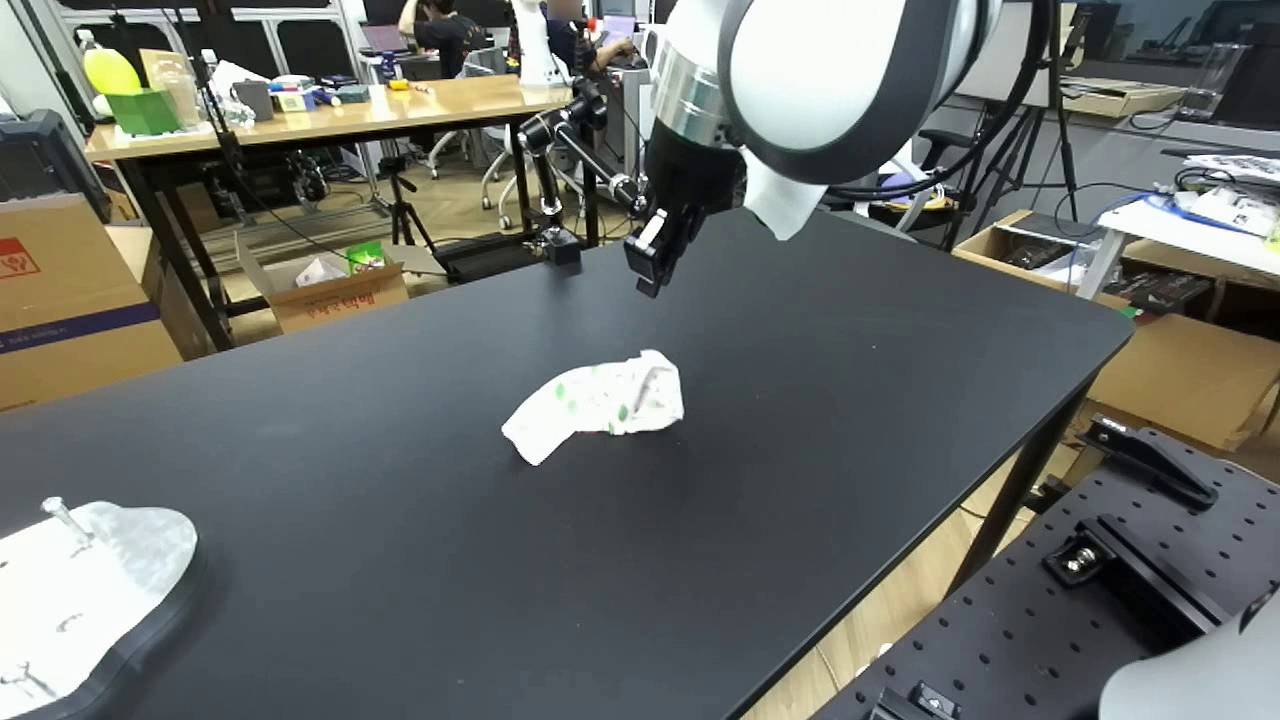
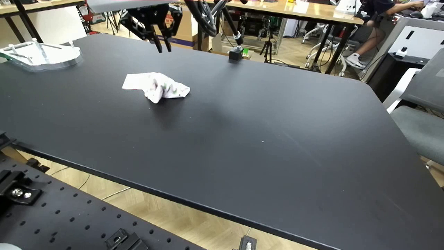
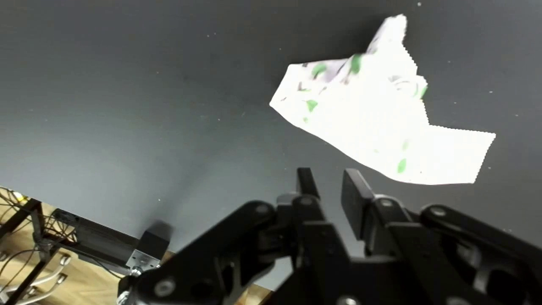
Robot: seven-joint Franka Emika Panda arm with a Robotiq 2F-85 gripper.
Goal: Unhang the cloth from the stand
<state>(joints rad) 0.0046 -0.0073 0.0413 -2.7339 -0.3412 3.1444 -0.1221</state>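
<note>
Here's our cloth [image 1: 600,400], white with green leaf prints, lying rumpled on the dark table [image 2: 277,121], off the stand [image 2: 59,56], lower than the gripper [image 3: 329,176] and apart from it! We look up to that gripper: its fingers [image 2: 158,44] stand parted, a gap showing between the tips, and in an exterior view they angle down and slightly to the right. In the wrist view we get the cloth just past those tips, most of it stretching toward the right of the frame. And the arm [image 1: 830,80], what a reach: in an exterior view it spans down from the top, thick and white, slung high above the gripper, bent so the tips lean to the lower left. Swing out wider, and the stand, white-topped with pegs poking up, sits well left of the gripper in both exterior views. We spot a black mounting block [image 3: 153,245] at the table's edge, low and left of the fingers in the wrist view. Past the table, behind the gripper in an exterior view, there's a cardboard box [image 2: 187,27], and a wood-topped desk [image 1: 450,108] stands in the background.
</note>
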